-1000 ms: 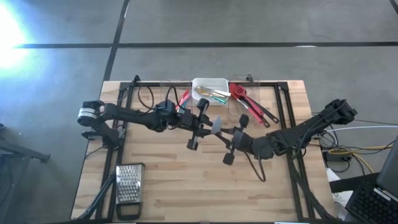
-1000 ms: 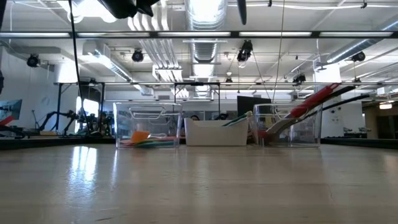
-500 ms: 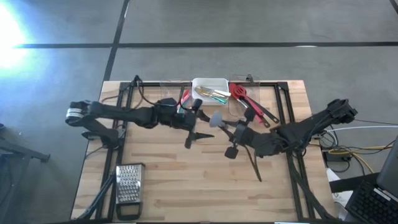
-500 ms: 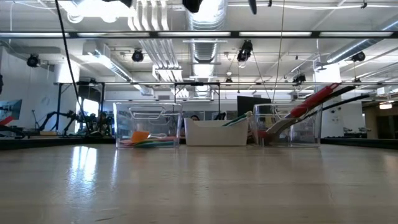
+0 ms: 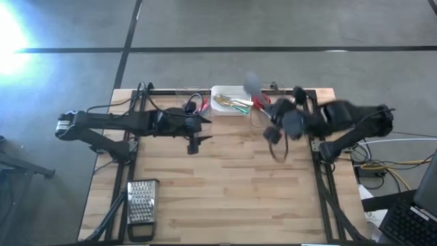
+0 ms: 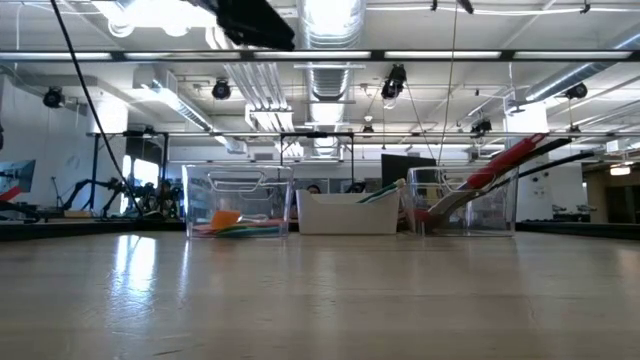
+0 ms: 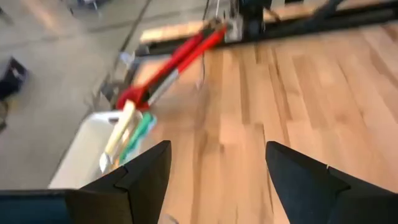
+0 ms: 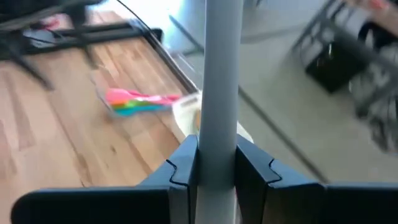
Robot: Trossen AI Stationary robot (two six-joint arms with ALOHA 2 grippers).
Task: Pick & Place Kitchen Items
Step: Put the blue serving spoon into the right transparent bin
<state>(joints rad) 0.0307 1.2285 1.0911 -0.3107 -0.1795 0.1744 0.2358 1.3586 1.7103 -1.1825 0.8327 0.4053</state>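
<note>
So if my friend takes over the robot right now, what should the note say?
Right gripper: shut on a grey utensil, up near the clear bin on the right.
Left gripper: open, empty, over the table's back middle.
Done: utensils sit in the left clear bin, the white bin and the right one.
Left: drop the grey utensil in a bin. The grater stays.

pale wooden table (image 5: pixel 225 198), perforated metal grater (image 5: pixel 142 202)

The right gripper (image 5: pixel 263 109) has carried the grey spatula (image 8: pixel 220 93) back toward the bins; the left gripper (image 5: pixel 193 145) has withdrawn leftward.
</note>
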